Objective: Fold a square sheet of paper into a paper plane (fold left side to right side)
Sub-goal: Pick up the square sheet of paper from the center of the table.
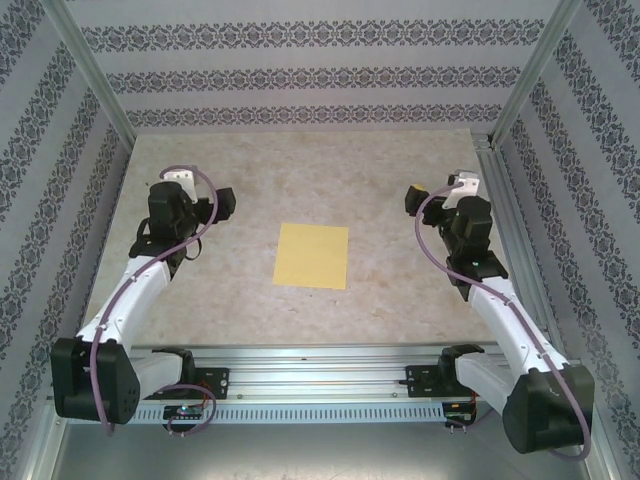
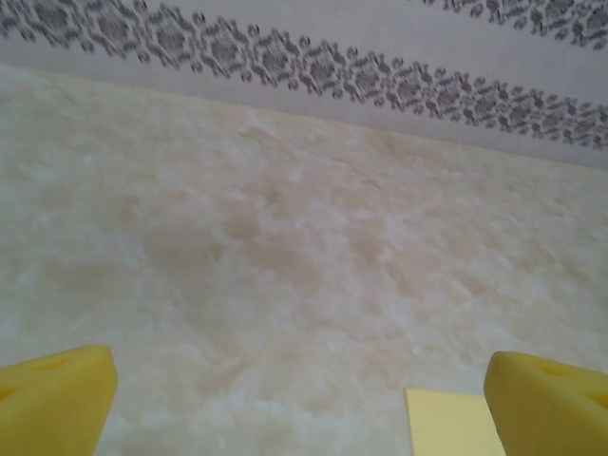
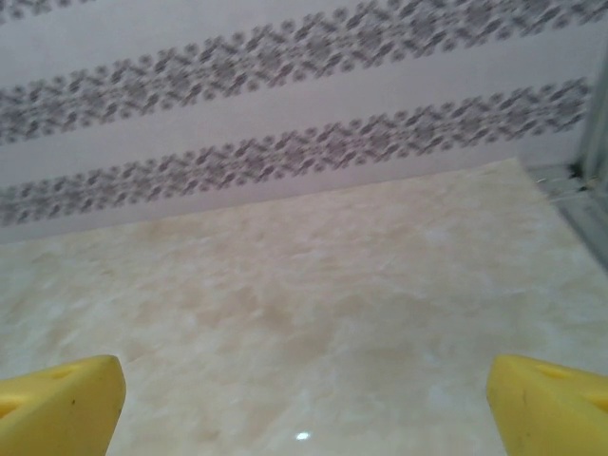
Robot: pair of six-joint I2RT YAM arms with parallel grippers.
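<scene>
The thin, flat, mustard-yellow square sheet of paper (image 1: 312, 255) is lying unfolded on the beige, marble-patterned desk (image 1: 400, 170). It is close to the middle of the desk, about halfway between the left and right edges. Its sides are running nearly parallel to the desk's edges, with only a slight tilt, and nothing is touching it. In the left wrist view one corner of the sheet (image 2: 451, 423) is showing at the bottom, just beside one yellow pad.

The left fingers (image 1: 222, 205) are sitting well apart from the sheet, toward the left edge of the desk and a little farther back than the paper. Seen from the wrist, these yellow-padded fingers (image 2: 52, 399) are standing wide apart and holding nothing, with bare desk between them.

The right fingers (image 1: 413, 198) are mirroring that on the other side, toward the right edge and likewise well apart from the sheet. In their own wrist view the fingers (image 3: 551, 404) are also spread wide and gripping nothing, with a small white glare spot (image 3: 302, 436) shining on the desk between them.

Pale walls with dark ornamental bands (image 3: 285, 142) are enclosing the desk beyond its far edge.
</scene>
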